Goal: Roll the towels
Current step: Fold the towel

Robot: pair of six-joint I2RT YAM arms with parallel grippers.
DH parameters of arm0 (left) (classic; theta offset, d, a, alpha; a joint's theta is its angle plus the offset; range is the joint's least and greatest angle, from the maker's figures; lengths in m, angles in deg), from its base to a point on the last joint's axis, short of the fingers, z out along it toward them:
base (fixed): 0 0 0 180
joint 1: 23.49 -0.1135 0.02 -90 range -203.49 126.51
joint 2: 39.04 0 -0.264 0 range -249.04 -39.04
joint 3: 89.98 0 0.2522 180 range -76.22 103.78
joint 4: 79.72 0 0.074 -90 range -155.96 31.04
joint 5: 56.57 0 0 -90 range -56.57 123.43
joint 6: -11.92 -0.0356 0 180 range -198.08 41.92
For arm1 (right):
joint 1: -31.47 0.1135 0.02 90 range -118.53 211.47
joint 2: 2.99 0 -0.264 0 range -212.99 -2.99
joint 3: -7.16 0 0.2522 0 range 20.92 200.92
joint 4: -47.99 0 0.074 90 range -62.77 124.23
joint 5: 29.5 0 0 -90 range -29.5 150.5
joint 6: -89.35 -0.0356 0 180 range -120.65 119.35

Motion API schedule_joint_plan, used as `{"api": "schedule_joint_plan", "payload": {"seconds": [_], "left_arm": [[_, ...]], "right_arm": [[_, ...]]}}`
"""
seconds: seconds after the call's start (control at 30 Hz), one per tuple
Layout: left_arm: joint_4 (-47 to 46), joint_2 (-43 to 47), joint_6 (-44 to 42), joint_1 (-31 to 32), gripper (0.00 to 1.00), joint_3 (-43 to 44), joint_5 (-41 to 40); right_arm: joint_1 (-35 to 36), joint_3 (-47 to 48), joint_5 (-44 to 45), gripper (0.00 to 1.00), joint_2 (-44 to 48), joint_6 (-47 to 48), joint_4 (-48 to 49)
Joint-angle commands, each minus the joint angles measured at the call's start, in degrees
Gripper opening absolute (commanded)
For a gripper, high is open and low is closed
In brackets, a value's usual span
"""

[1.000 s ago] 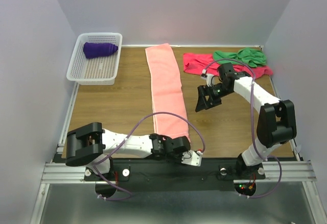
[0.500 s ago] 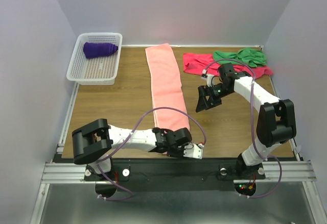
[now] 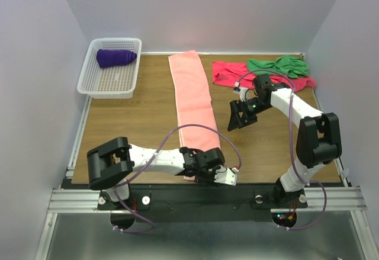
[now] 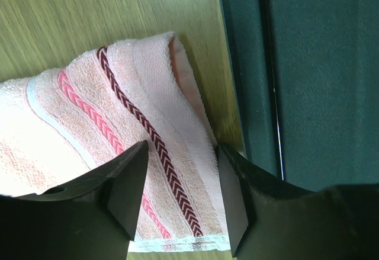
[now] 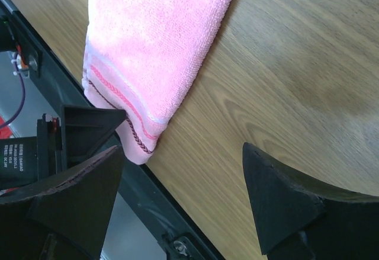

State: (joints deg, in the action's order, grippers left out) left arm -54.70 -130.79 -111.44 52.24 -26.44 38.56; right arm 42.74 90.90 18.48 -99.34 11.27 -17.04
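Treating the salmon-pink towel (image 3: 192, 103) as light, limp terry. It has no stiffness, so it buckles if pushed and sags if lifted by one corner. We expect decent friction on the pads, and there's nothing to break. It lies flat as one long strip down the middle of the table (image 3: 130, 124), with its far end at the back wall and its near end right at the black rail (image 4: 308, 94).

The best hold, in our view, is the near hem. The woven striped band there is denser than the pile, so it gives a firmer edge to start the roll on. That corner looks doubled over, so we'd take the full thickness, not just the top layer.

The left gripper (image 4: 181, 153) sits at that hem with its jaws apart. The fingers (image 4: 118, 189) straddle the striped band and nothing is pinched. The right gripper (image 5: 182, 153) is spread wide and holds nothing. It hangs over bare wood to the right of the strip.

The crimson towel (image 3: 228, 75) and green towel (image 3: 284, 66) lie crumpled at the far right, with the green one partly on the crimson. The purple towel (image 3: 115, 57) is already rolled and sits in the white basket (image 3: 109, 81).

Hard to read:
- From above, the left arm (image 3: 157, 160) covers the near hem.
- We can't tell whether the left fingertips touch the cloth or the wood.
- The left wrist view cuts off the rest of the strip.
- The green towel hides how far the crimson one extends.
- The dark block at the lower left of the right wrist view is probably the left gripper, but we're not sure.
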Motion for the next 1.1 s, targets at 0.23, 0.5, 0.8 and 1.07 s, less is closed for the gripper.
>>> {"api": "schedule_joint_plan", "payload": {"seconds": [0.23, 0.5, 0.8, 1.07], "left_arm": [[4.5, -7.7, 6.8, 0.3, 0.13, 6.2, -3.5], [13.0, -1.8, 8.3, 1.4, 0.0, 13.2, 4.2], [22.7, 2.5, 10.7, 2.4, 0.0, 20.6, 16.0], [29.1, 1.6, -2.8, -11.5, 0.0, 27.2, 17.7]], "right_arm": [[-0.8, 2.4, -0.9, 0.85, -0.1, 1.8, -1.6], [-1.2, 3.0, -1.0, 0.85, 0.9, 1.8, -1.6], [-1.7, 6.2, -0.6, 0.86, 1.3, 1.1, -2.1], [-2.3, 7.4, -0.9, 0.86, -0.1, 1.6, -2.6]]}}
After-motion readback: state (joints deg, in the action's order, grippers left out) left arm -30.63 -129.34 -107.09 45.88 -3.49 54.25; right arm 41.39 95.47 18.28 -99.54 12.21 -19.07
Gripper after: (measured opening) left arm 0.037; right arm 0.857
